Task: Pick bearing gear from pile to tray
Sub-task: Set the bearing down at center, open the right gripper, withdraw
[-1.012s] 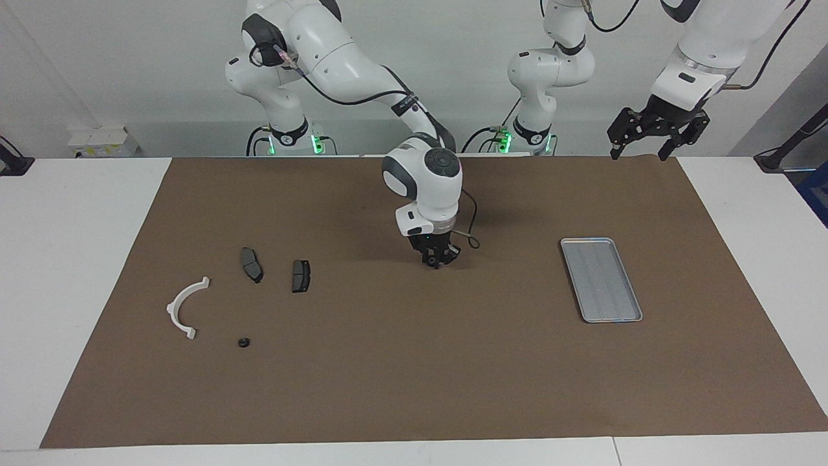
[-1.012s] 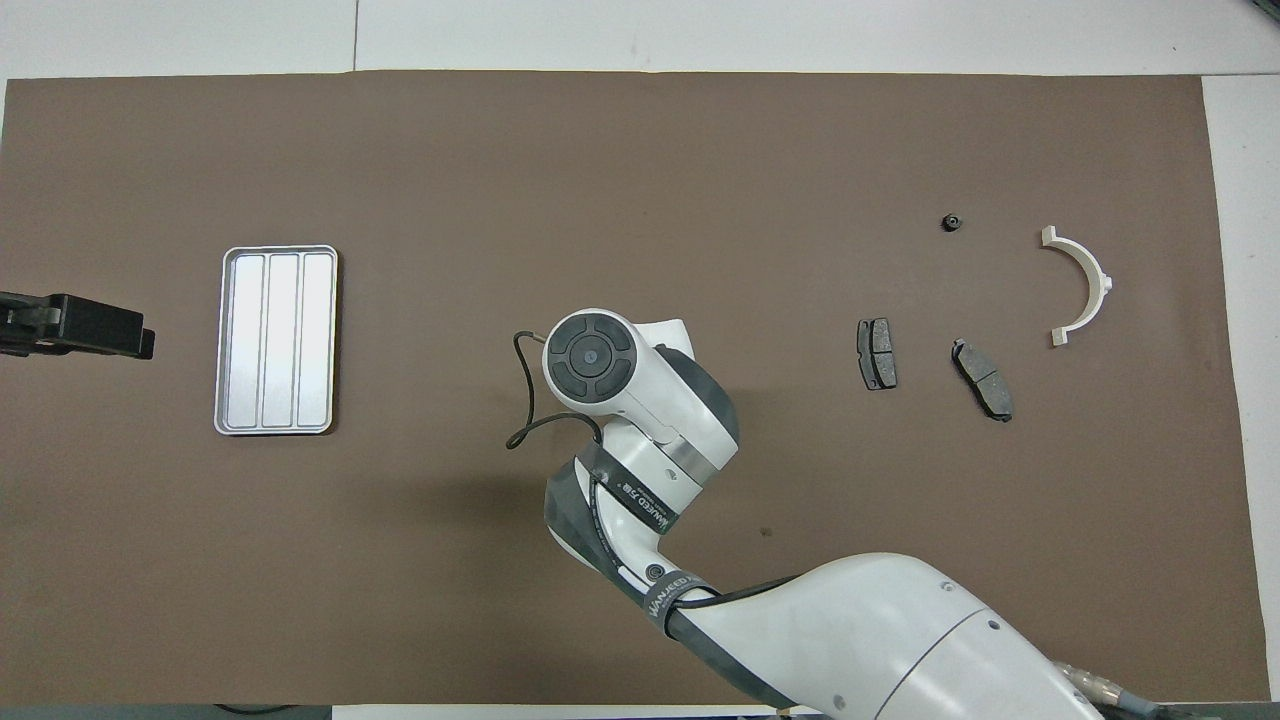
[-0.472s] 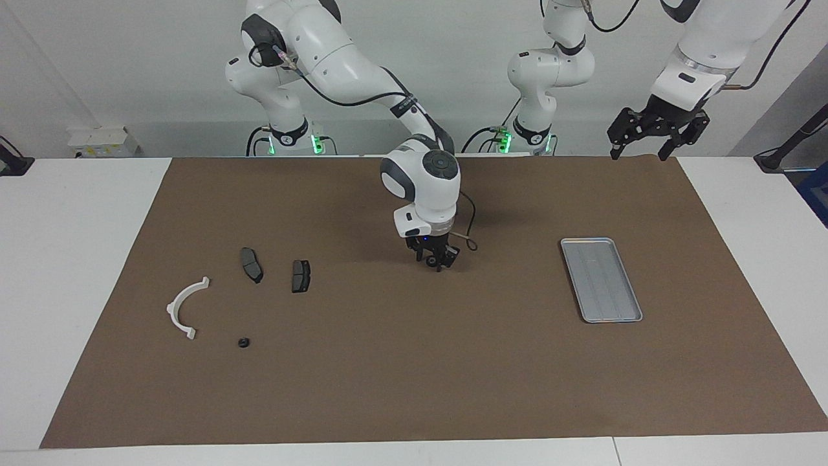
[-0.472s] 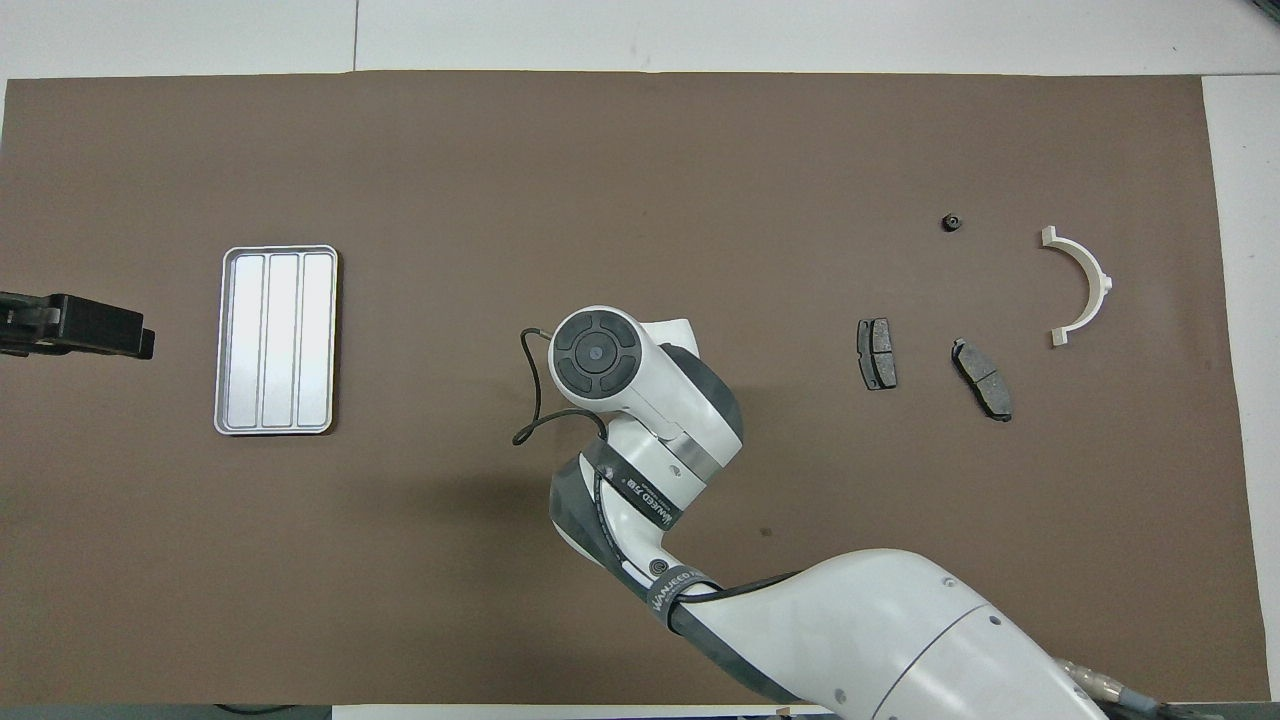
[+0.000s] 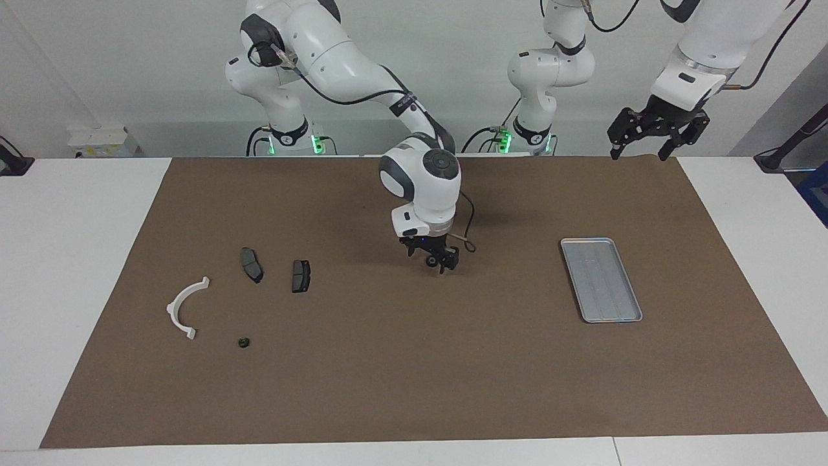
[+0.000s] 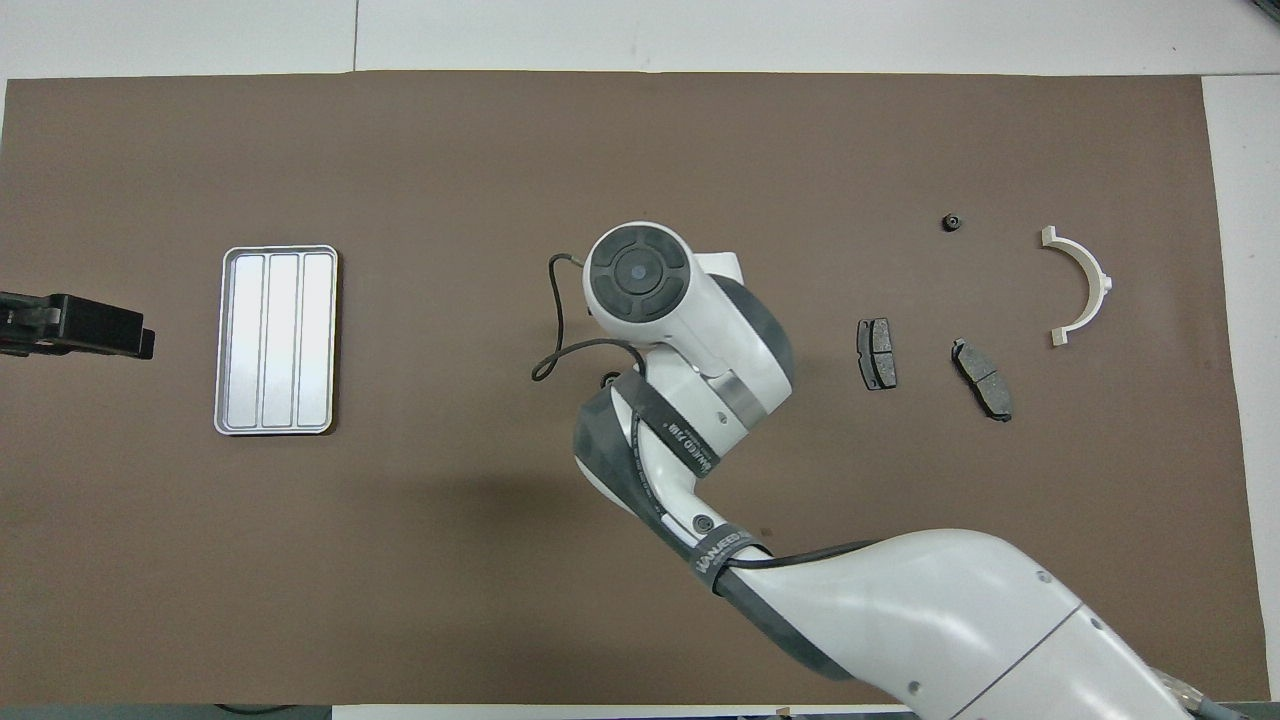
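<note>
Over the last second the right gripper (image 5: pixel 435 259) was opened from a nearly closed state and lifted a little off the brown mat (image 5: pixel 414 382). It was seen over the middle of the mat, well apart from both the pile and the tray (image 5: pixel 601 279). Its jaws were spread and nothing could be seen held between them. In the overhead view a small dark ring (image 6: pixel 608 379) was glimpsed on the mat just beside the wrist and its cable. Whether this was a bearing gear just let go or only part of the gripper could not be told. If a part was released there, it was judged to have been set down midway for the other arm, since nothing was seen in the tray.

The left gripper (image 5: pixel 650 139) was held open and empty in the air over the mat's edge at the left arm's end, where its arm waited.

In the pile, a small black round piece (image 5: pixel 243 342) was left lying near the white half-ring bracket (image 5: pixel 184 307), farther from the robots than the two dark pad-shaped plates (image 5: pixel 251 264) (image 5: pixel 301 276). It was taken to be a bearing gear not yet moved.

The mat was spread over a white counter (image 5: pixel 77 259), with a plain pale wall behind the arm bases.
</note>
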Motion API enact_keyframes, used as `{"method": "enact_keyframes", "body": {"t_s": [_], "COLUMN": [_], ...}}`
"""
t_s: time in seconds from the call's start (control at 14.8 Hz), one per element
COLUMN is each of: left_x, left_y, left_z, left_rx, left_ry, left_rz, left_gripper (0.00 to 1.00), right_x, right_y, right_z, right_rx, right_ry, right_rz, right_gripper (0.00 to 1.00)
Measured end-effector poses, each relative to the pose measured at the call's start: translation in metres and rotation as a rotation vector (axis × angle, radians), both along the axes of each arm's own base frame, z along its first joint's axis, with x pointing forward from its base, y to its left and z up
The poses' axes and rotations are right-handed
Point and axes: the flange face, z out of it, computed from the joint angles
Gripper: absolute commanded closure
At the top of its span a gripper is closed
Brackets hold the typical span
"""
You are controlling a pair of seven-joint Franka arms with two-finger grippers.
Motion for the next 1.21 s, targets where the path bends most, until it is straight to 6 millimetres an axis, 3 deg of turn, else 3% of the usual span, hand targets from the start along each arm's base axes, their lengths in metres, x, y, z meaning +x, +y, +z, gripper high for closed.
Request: {"method": "enact_keyframes", "body": {"t_s": [0.2,0.4,0.88,1.21], "left_x": [0.000,0.000,0.000,-0.001], "left_y": [0.000,0.000,0.000,0.007], "left_z": [0.000,0.000,0.000,0.002], "left_rx": [0.000,0.000,0.000,-0.001], "left_ry": [0.000,0.000,0.000,-0.004], "left_rz": [0.000,0.000,0.000,0.015], "left_gripper": [0.00,0.00,0.00,0.00], "right_x": [0.029,0.044,0.066,0.074], "right_y": [-0.083,-0.155,-0.273,-0.361], "right_z": [0.044,0.063,0.059,0.031], "right_rx": [-0.050,-0.085,-0.100,-0.106], "right_ry": [0.026,0.077,0.134,0.078], "right_rz": [0.147,0.254,0.415,0.517], "right_gripper": [0.00,0.00,0.00,0.00]}}
